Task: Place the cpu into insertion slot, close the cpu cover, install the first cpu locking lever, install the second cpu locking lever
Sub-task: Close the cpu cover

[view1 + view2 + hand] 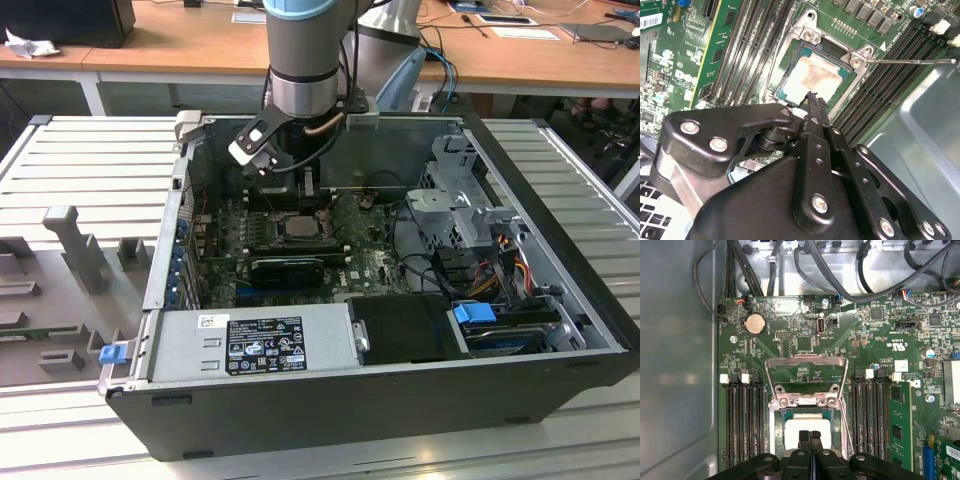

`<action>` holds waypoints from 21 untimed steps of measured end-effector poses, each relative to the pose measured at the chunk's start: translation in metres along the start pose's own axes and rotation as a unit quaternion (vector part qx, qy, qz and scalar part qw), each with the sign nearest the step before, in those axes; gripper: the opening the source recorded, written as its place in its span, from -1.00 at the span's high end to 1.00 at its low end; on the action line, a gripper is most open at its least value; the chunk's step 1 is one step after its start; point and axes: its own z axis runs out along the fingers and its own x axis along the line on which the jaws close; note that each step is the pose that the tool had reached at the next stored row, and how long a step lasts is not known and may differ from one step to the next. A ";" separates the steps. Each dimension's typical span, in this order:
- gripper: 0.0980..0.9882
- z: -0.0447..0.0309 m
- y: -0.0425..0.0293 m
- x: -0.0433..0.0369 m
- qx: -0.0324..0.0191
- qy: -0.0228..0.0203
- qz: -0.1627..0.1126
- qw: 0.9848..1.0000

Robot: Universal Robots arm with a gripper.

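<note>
The cpu (807, 421), a pale square chip, lies in the insertion slot (775, 429) on the green board; it is also seen in the second wrist view (812, 76). The cpu cover (805, 360), a thin metal frame with a square window, stands folded back from the socket on its hinge. My gripper (810, 436) is shut with nothing between its black fingers, and its tips hang just over the near part of the cpu (300, 228). Whether they touch it I cannot tell. A thin locking lever (910, 61) sticks out sideways from the socket, unlatched.
Long black memory slots (740, 425) flank the socket on both sides. A green card (901, 425) stands beside them. Cables (860, 270) run along the case wall past the board. In the exterior view the open case (560, 200) holds a power supply (260, 345) and a drive cage (470, 200).
</note>
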 end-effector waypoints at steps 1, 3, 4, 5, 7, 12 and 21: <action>0.98 -0.0017 0.0001 0.0001 0.000 0.000 0.000 1.000; 0.98 -0.0088 0.0007 0.0003 0.001 0.000 0.000 1.000; 0.98 -0.0103 0.0012 0.0004 0.003 0.000 0.000 1.000; 0.98 -0.0101 0.0052 0.0005 0.007 0.000 0.000 1.000; 0.98 -0.0109 0.0114 0.0007 0.010 0.000 0.000 1.000; 0.98 -0.0164 0.0155 0.0011 0.011 0.000 0.000 1.000; 0.98 -0.0270 0.0257 0.0018 0.011 0.000 0.000 1.000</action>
